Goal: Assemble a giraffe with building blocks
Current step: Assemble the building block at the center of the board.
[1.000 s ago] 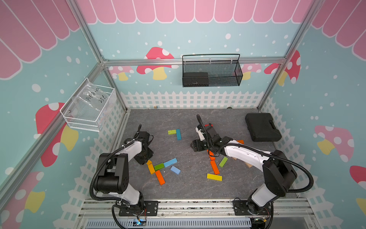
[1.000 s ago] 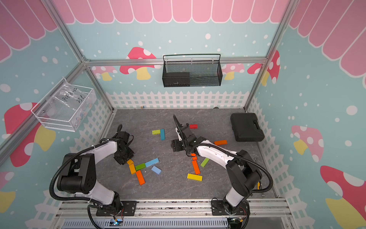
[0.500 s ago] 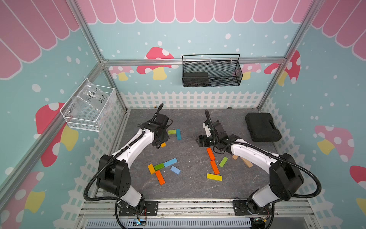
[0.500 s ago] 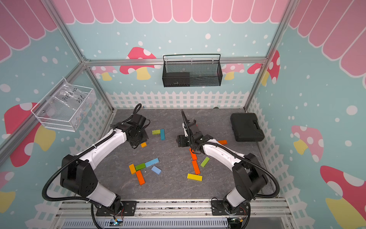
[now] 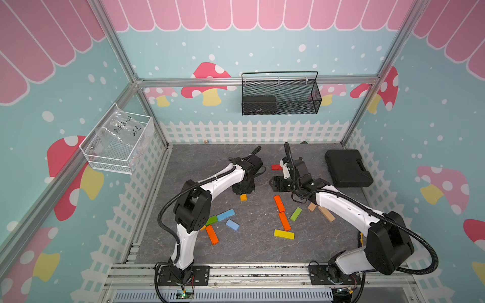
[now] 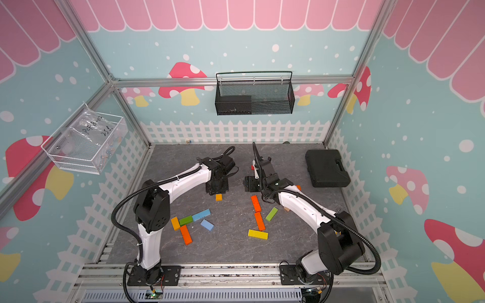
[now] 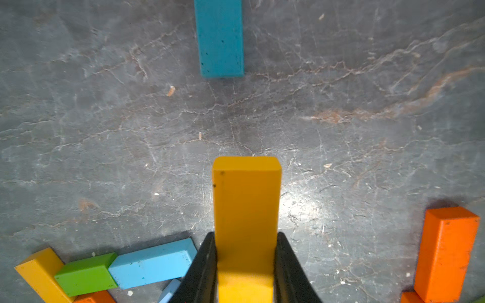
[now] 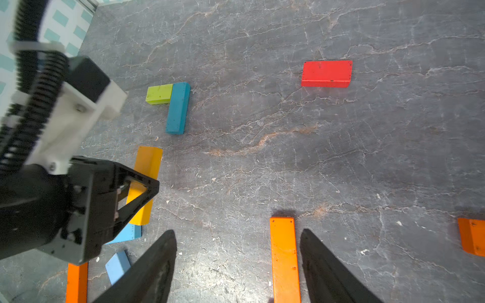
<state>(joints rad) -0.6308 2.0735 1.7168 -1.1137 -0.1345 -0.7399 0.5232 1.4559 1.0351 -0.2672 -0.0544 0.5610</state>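
Observation:
My left gripper [image 7: 245, 236] is shut on a yellow-orange block [image 7: 246, 199], which sticks out past the fingertips just above the grey floor. Both top views show that gripper [image 5: 242, 189] [image 6: 216, 189] at mid-floor with the block's end [image 5: 243, 197] below it. A teal block [image 7: 220, 39] lies ahead of it. My right gripper [image 8: 237, 233] [image 5: 278, 183] hangs open over the floor. An orange bar [image 8: 284, 259] [image 5: 279, 203] lies flat between its fingers, close to one of them. Other building blocks lie loose: red [image 8: 326, 74], lime [image 8: 158, 94], yellow [image 5: 284, 234], green [image 5: 296, 213].
A black plastic case [image 5: 347, 168] sits at the back right. A cluster of blue, green and orange blocks [image 5: 225, 215] lies front left by the left arm's base. A wire basket [image 5: 279, 93] and a clear bin [image 5: 118, 143] hang on the walls.
The left arm has swung from the left cluster to the back and then right to mid-floor, carrying the yellow-orange block. The right gripper has drifted slightly back and right, still open.

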